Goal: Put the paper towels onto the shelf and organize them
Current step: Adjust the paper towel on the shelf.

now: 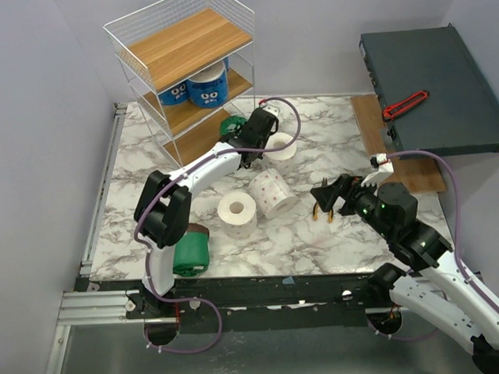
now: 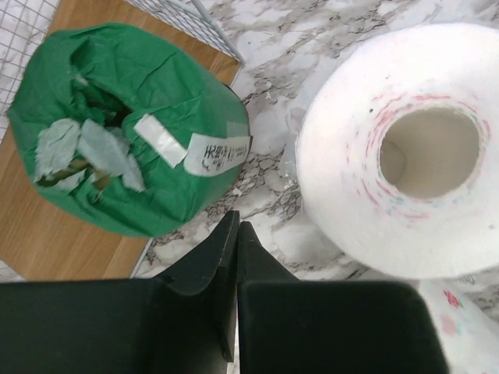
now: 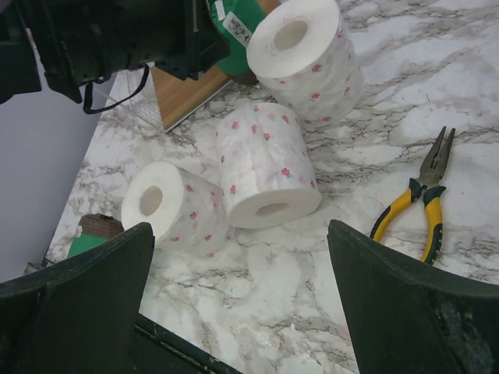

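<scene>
**While two blue rolls stand on the shelf, the left tool is pressed together between two others**

Nearest the arm bases, a green-wrapped roll (image 1: 190, 251) with a brown end lies on the marble desk (image 1: 136, 232), just beside the left arm. Beyond it, at mid-desk, two white speckled rolls touch each other: the nearer roll (image 1: 237, 209) shows its hollow core to the overhead camera, and the middle roll (image 1: 272, 193) leans against it. To their right and apart from them lie the yellow-handled pliers (image 3: 421, 199). The right tool (image 3: 238, 227) hangs above the desk near the pliers with its fingers spread wide, holding nothing.

Farther on sits a third white roll (image 2: 398, 148), core upward. The left tool (image 2: 236, 222) has its fingers pressed together on nothing. It points into the gap between this roll and a second green roll (image 2: 125, 125), and in the wrist view it touches neither. The second green roll stands at the front edge of the lowest board of the shelf (image 1: 187, 41); whether it rests wholly on that board cannot be told. On the middle board, the large blue roll (image 1: 207, 86) and the small blue roll (image 1: 174, 93) stand side by side, cartoon eyes facing outward. At the far right, a dark flat box (image 1: 443, 90) carries a red-handled cutter (image 1: 406, 104).
</scene>
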Available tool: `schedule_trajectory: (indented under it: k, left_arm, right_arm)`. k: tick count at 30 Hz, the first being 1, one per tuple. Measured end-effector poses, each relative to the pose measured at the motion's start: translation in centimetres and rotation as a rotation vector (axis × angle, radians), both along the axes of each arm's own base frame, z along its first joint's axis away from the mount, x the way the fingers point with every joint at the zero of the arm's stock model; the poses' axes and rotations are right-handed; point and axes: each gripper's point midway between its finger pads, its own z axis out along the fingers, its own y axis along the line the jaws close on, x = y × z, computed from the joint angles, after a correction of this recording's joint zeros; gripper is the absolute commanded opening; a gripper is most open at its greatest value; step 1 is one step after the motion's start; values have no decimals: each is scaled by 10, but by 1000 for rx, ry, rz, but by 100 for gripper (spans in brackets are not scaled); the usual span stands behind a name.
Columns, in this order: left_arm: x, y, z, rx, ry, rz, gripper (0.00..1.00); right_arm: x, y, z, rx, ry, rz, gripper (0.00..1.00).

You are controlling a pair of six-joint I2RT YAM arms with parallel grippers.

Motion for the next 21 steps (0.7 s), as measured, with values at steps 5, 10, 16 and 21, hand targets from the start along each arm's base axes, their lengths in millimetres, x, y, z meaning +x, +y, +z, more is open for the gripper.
schedule_trajectory:
  k: [5, 10, 16, 21]
  left_arm:
    - [12, -8, -29, 39, 39, -4, 0]
    - [17, -6, -48, 68, 80, 8, 0]
    - [28, 12, -54, 85, 101, 70, 0]
    - [42, 26, -51, 105, 99, 120, 0]
  right_arm:
    - [0, 0, 0, -1, 1, -2, 95]
    - [1, -1, -1, -5, 3, -8, 95]
    - [2, -1, -2, -7, 4, -12, 95]
    - [3, -1, -4, -13, 11, -15, 95]
